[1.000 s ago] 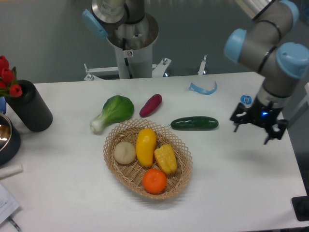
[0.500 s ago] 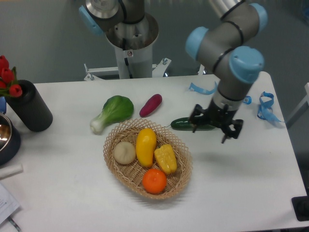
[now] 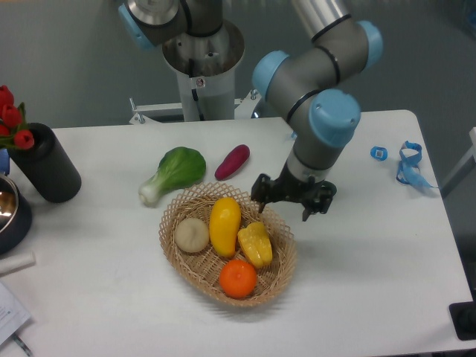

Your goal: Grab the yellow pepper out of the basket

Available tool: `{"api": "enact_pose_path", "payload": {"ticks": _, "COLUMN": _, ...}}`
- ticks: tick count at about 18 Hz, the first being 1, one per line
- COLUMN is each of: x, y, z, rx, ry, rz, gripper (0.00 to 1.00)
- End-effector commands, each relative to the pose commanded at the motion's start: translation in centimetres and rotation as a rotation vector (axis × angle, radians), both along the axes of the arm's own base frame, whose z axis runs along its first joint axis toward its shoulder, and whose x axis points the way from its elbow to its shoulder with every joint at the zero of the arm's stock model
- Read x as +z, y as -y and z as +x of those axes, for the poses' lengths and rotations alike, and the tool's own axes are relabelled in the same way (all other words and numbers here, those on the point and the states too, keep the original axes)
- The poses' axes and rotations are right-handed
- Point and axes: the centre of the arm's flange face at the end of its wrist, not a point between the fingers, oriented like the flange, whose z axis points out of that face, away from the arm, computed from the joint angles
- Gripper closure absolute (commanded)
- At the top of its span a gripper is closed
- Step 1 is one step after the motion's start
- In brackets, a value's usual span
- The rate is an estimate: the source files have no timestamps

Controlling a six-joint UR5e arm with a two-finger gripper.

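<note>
Over the basket rim: the gripper (image 3: 293,204) hangs at about 2 o'clock of the basket (image 3: 280,262), its fingers spread apart and holding nothing.
Yellow pepper: the yellow pepper (image 3: 255,244) lies inside the basket, right of centre, its ridged lobes facing up.
Neighbours: the yellow squash (image 3: 224,225) presses against the pepper at its 9 o'clock; the orange (image 3: 238,278) touches it at 7 o'clock; the pale round vegetable (image 3: 193,235) sits beyond the squash.
Outside the basket: the bok choy (image 3: 175,171) and the purple sweet potato (image 3: 232,161) rest on the surface (image 3: 357,275) toward 11 and 12 o'clock, well apart from the pepper.
Step in hand: bringing the open gripper above the pepper, judging by its place just beside the rim.
Doing it well: the gripper should travel toward 8 o'clock, centre over the pepper, then descend straight.
Finger line: closing along the 1-to-7 o'clock flanks, only the first of them free, would likely avoid wedging a finger against the squash.
Risk: the wicker rim at 3 o'clock lies close, so a finger may catch the lattice.
</note>
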Motion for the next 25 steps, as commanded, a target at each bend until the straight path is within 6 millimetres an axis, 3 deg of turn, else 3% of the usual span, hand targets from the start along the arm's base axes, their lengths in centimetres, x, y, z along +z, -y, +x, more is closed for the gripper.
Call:
{"api": "enact_pose_path", "payload": {"ticks": 3, "x": -0.2, "y": -1.6, "z": 1.0, "rx": 0.026, "ry": 0.008, "rz": -0.008, "gripper": 0.00}}
{"api": "enact_pose_path", "payload": {"ticks": 9, "x": -1.7, "y": -2.9, "z": 1.6, "rx": 0.035, "ry": 0.025, "rz": -0.026, "gripper": 0.00}}
{"api": "enact_pose_path", "payload": {"ticks": 20, "x": -3.8, "y": -3.8, "z": 1.5, "rx": 0.026, "ry": 0.034, "rz": -0.061, "gripper": 0.01}}
{"api": "enact_pose_path", "payload": {"ticks": 23, "x": -3.9, "y": -3.8, "z": 1.5, "rx": 0.027, "ry": 0.037, "rz": -0.063, "gripper": 0.20}}
{"api": "enact_pose_path", "payload": {"ticks": 24, "x": -4.0, "y": -3.9, "z": 1.6, "rx": 0.032, "ry": 0.039, "rz": -0.065, "gripper": 0.38}}
{"api": "enact_pose_path", "payload": {"ticks": 25, "x": -4.0, "y": -3.9, "z": 1.6, "rx": 0.051, "ry": 0.041, "rz": -0.068, "gripper": 0.47}}
